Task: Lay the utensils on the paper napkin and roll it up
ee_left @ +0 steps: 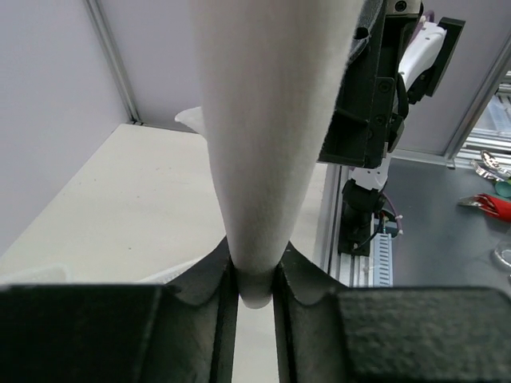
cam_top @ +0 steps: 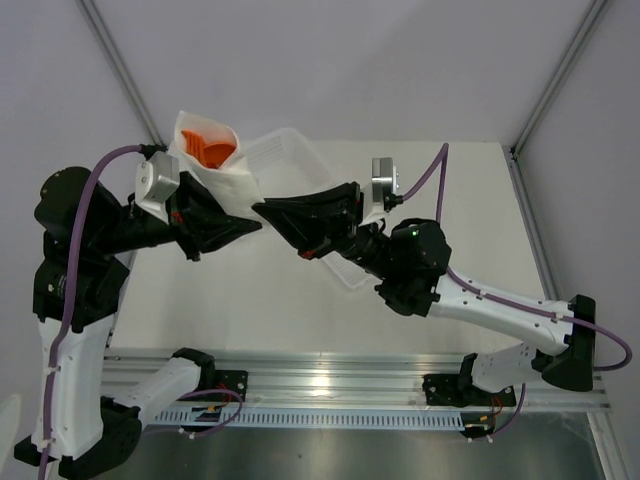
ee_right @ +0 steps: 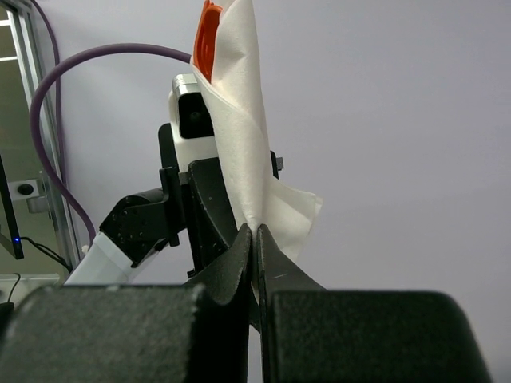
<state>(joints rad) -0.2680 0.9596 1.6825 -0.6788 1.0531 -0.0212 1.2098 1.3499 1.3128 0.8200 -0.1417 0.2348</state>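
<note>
The paper napkin (cam_top: pixel 222 172) is rolled into a white cone and held up above the table, open end at the top left. Orange utensils (cam_top: pixel 210 150) poke out of that open end; they show also in the right wrist view (ee_right: pixel 208 36). My left gripper (cam_top: pixel 248 228) is shut on the lower end of the rolled napkin (ee_left: pixel 267 144). My right gripper (cam_top: pixel 262 208) is shut on a thin edge of the napkin (ee_right: pixel 247 152) right beside it.
A translucent white plastic basket (cam_top: pixel 300 160) lies on the table behind and under the right arm. The table's front edge with the aluminium rail (ee_left: pixel 359 255) shows in the left wrist view. Frame posts (cam_top: pixel 120 70) stand at the back corners.
</note>
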